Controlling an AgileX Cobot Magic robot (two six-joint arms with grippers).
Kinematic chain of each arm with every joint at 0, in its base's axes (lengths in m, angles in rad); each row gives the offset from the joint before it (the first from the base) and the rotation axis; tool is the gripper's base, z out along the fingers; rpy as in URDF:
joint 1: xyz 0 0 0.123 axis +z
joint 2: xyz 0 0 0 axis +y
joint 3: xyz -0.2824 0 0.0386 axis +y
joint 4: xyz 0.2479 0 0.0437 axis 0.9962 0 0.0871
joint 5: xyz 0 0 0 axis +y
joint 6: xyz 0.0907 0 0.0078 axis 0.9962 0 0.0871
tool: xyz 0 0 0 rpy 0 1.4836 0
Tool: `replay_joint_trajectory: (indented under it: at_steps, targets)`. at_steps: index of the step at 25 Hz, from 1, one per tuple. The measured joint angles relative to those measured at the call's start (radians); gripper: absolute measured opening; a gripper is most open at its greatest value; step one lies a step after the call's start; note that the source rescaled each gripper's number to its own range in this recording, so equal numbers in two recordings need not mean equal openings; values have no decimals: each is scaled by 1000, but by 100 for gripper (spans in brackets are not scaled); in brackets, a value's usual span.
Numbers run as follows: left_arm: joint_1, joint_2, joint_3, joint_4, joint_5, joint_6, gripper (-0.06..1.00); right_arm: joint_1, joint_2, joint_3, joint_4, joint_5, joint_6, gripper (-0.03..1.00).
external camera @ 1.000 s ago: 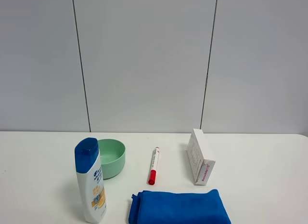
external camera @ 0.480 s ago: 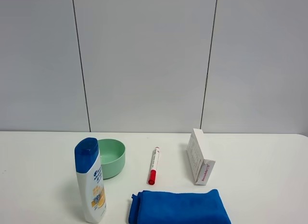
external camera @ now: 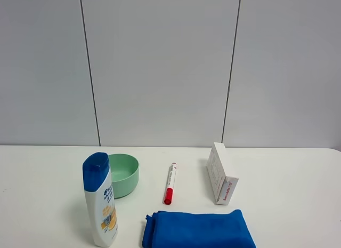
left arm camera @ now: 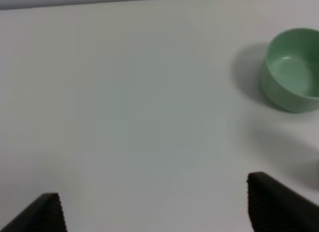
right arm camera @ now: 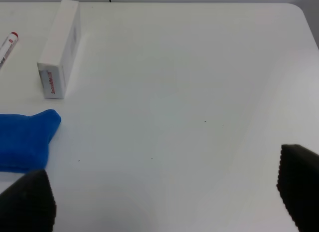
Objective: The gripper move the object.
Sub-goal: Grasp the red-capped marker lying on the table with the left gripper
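Observation:
The object, a slim white marker pen (external camera: 170, 183) with a red cap, lies flat on the white table (external camera: 287, 194) between a green bowl and a white carton. Nothing touches it. Its end also shows at the edge of the right wrist view as the pen (right arm camera: 7, 46). No arm appears in the exterior high view. In the left wrist view my left gripper (left arm camera: 154, 212) stands open over bare table, with nothing between its fingers. My right gripper (right arm camera: 164, 197) is open too, its black fingertips (right arm camera: 27, 202) wide apart above bare table.
A green bowl (external camera: 123, 175) sits left of the pen, with a shampoo bottle (external camera: 100, 200) upright in front of it. The white carton (external camera: 221, 173) stands to the pen's right. A folded blue cloth (external camera: 197, 229) lies at the front. The bowl (left arm camera: 294, 70) shows beyond my left gripper.

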Motion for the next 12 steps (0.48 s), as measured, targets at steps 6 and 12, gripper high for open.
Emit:
replay_joint_trajectory:
  at_steps: [6,12]
  targets:
    - [-71,156,-110,15,5,29,69,0,0,0,0,0,0,100]
    - [-368,337,-207,108,-22,-25,70,0,0,0,0,0,0,100]
